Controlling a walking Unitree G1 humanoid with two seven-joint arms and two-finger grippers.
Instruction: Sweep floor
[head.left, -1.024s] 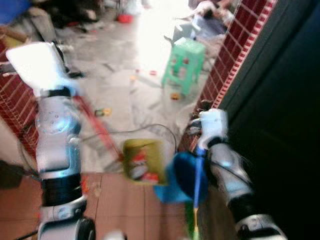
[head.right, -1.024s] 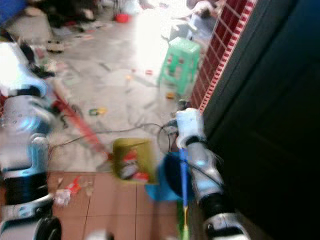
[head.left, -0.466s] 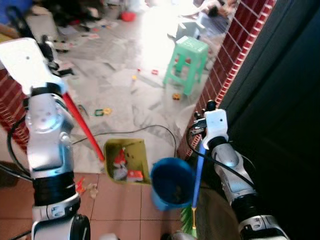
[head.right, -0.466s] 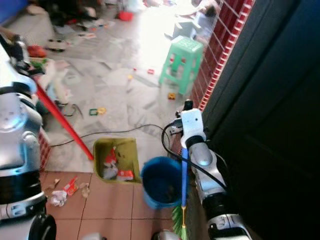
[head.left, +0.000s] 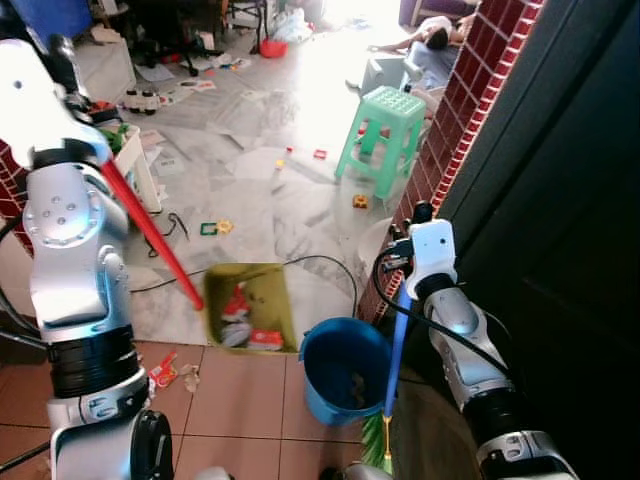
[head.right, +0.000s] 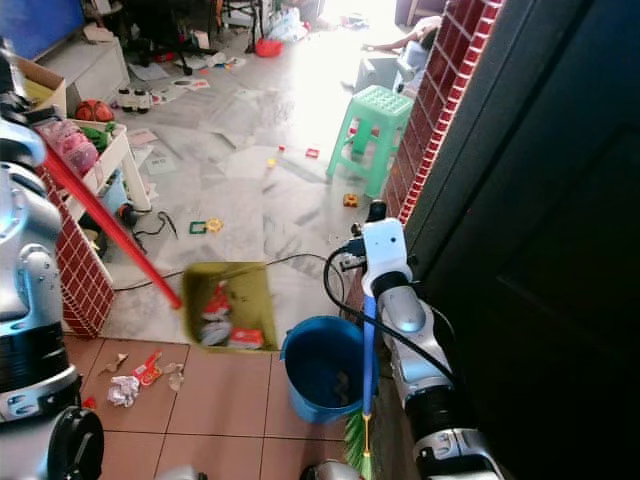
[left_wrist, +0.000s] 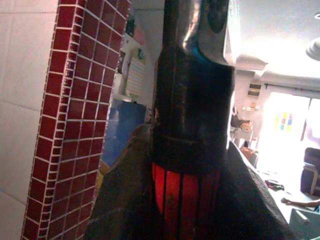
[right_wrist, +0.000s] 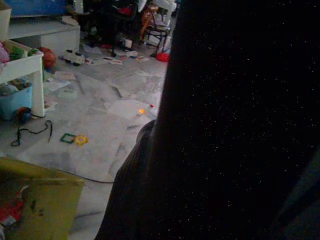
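My left gripper (left_wrist: 186, 165) is shut on the black-capped red handle (head.left: 150, 232) of a yellow-green dustpan (head.left: 248, 305). The pan holds red and white litter and hangs blurred just above the floor, left of a blue bucket (head.left: 345, 365). My right gripper (head.left: 400, 272) is shut on the blue handle (head.left: 397, 345) of a broom. The broom stands upright against the bucket's right side, with its green bristles (head.left: 377, 445) on the floor. The right wrist view is mostly dark behind the handle.
A green plastic stool (head.left: 383, 130) stands ahead by the red brick wall (head.left: 470, 110). A dark door (head.left: 560, 250) runs close along my right. A black cable (head.left: 320, 262), small toys and paper scraps (head.right: 140, 375) lie on the floor. A white shelf (head.right: 105, 160) sits at left.
The camera has swung and steadied from heavy blur. My left arm has risen a little and the dustpan has lifted slightly with it. The right arm and broom have held their places, and the bucket has gone from tipped to upright.
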